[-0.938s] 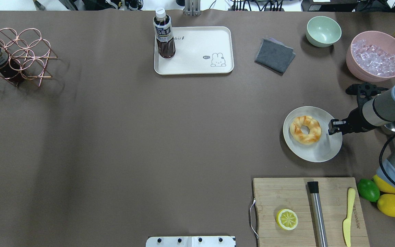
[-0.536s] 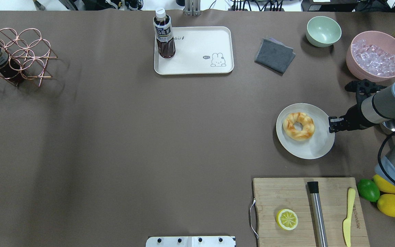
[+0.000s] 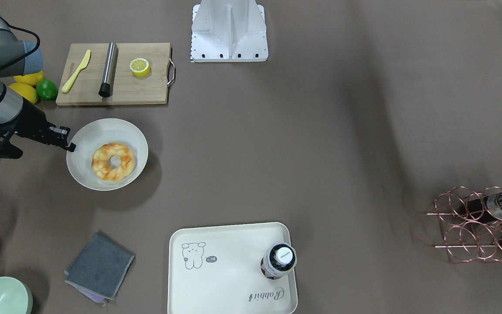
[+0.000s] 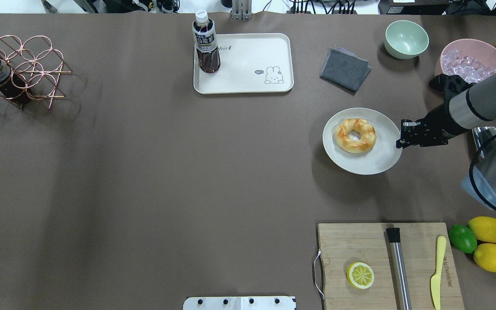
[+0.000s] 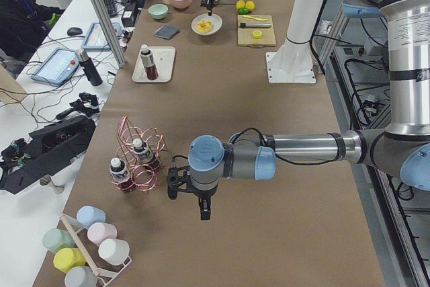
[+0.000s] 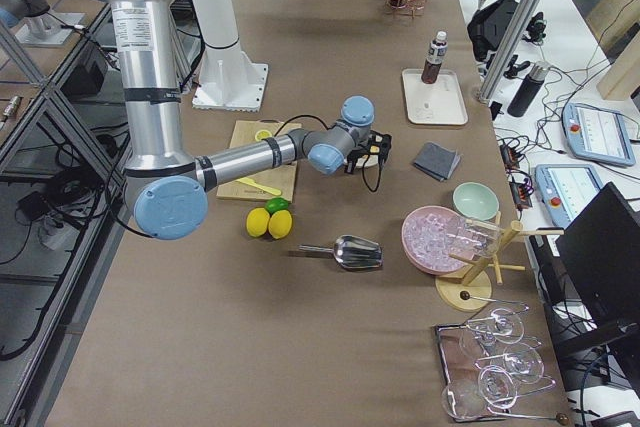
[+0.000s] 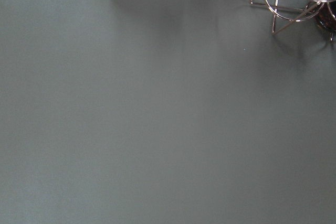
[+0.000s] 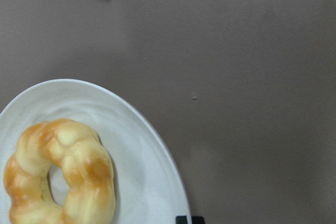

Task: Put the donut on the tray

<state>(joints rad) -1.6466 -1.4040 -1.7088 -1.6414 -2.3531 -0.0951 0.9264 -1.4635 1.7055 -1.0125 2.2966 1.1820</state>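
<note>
The donut (image 4: 355, 135), a golden twisted ring with brown patches, lies on a round off-white plate (image 4: 373, 163) at the right of the table. My right gripper (image 4: 400, 142) is shut on the plate's right rim; the plate's shadow shows it a little above the table. The donut (image 8: 63, 177) and plate (image 8: 136, 150) fill the lower left of the right wrist view. The cream tray (image 4: 248, 82) with the rabbit drawing sits at the far middle, well left of the plate. My left gripper (image 5: 201, 210) shows only in the exterior left view; I cannot tell its state.
A dark drink bottle (image 4: 206, 43) stands on the tray's left part. A grey cloth (image 4: 345, 69) lies between tray and plate. A green bowl (image 4: 406, 38) and a pink bowl of ice (image 4: 467, 64) stand at the far right. A cutting board (image 4: 360, 241) with a halved lemon (image 4: 360, 275) lies near.
My right gripper has carried the plate with the donut left and away from the robot, toward the tray. The tray and bottle have not moved.
</note>
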